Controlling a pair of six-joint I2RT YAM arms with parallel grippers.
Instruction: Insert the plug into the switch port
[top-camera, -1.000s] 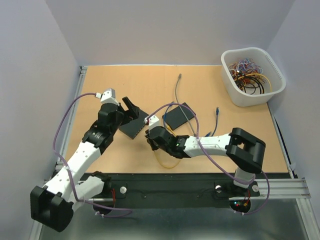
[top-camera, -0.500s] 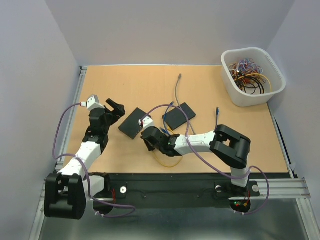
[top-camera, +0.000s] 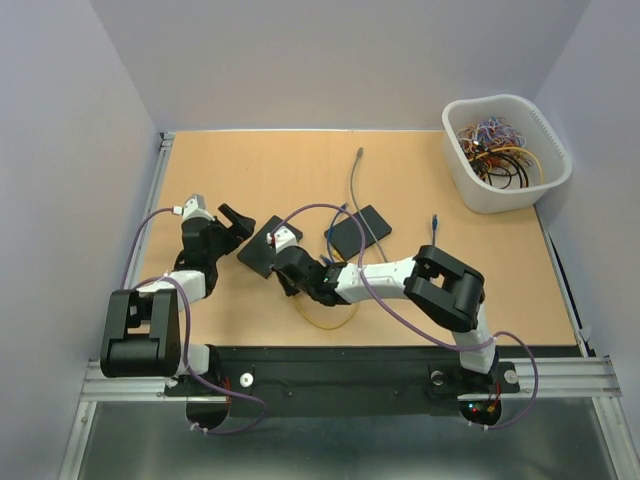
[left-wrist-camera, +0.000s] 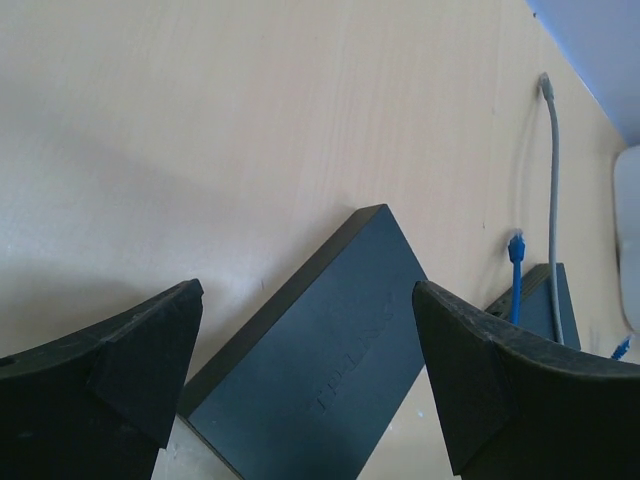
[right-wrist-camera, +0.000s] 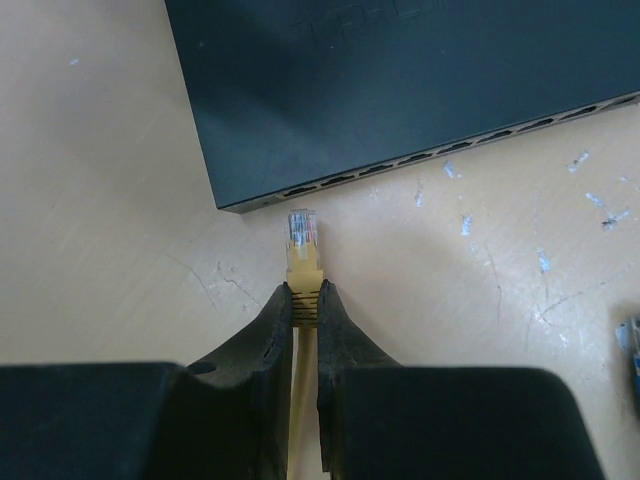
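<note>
One plug (right-wrist-camera: 302, 240), cable (right-wrist-camera: 303, 420) mostly hidden, gripped by right pincer (right-wrist-camera: 304, 292); left pincer (left-wrist-camera: 305, 295) released.

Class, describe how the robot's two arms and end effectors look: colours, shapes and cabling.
The left arm and right arm both have white link shells and bulky black joint housings. A purple cable loops along each. The left end effector and right end effector are matte black, each with two wedge-shaped fingers.
</note>
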